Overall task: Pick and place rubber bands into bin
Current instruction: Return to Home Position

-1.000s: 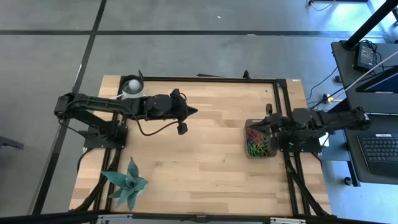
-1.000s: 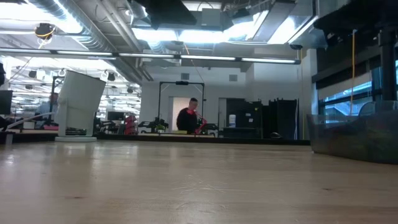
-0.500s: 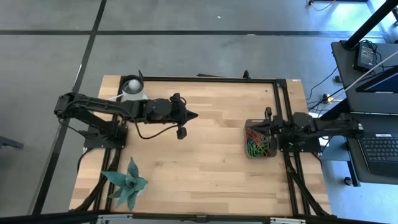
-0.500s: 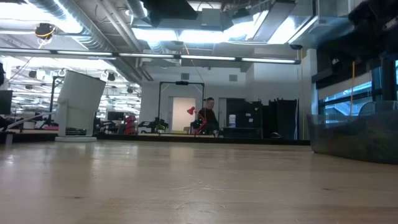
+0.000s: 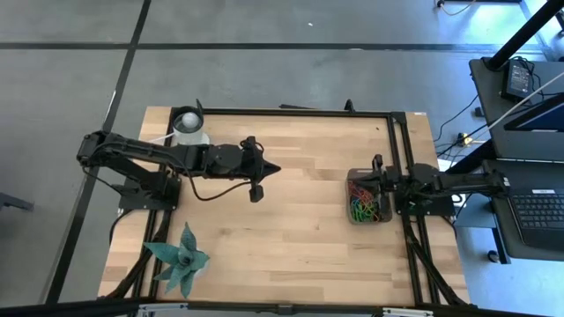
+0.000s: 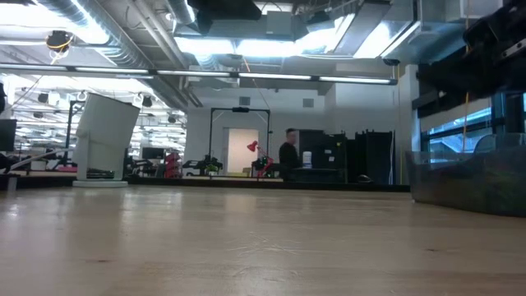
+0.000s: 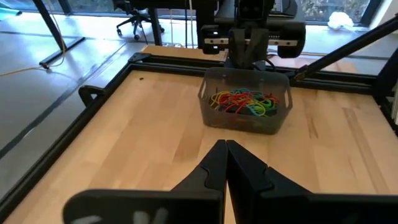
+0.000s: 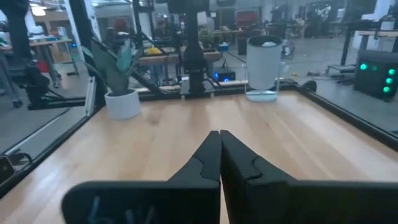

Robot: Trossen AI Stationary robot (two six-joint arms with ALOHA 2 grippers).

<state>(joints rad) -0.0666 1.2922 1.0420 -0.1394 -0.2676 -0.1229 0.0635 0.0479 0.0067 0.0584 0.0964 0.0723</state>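
Left hand (image 5: 276, 165): fingers pressed together, pinching nothing. In the left wrist view (image 7: 224, 145) the two dark fingers meet in one point. It hangs over bare wood near the middle of the worktop (image 5: 300, 242), pointing toward the bin (image 5: 367, 221).

Right hand (image 5: 376, 181): fingers also pressed together and empty, as seen in the right wrist view (image 8: 219, 134). It sits at the bin's right-hand wall, above the rim. The left wrist view shows it just behind the bin (image 7: 244, 123).

Rubber bands (image 5: 362, 203): a tangled heap of red, green, yellow, orange and blue loops, all inside the bin (image 7: 243, 102). The bin stands on the worktop's right side, close to the frame.

White cup (image 5: 188, 124): far left corner. Potted plant (image 5: 180, 259): near left corner.

Low view: bin (image 6: 467, 182) at the right edge. A person (image 6: 288, 154) stands in the room beyond.
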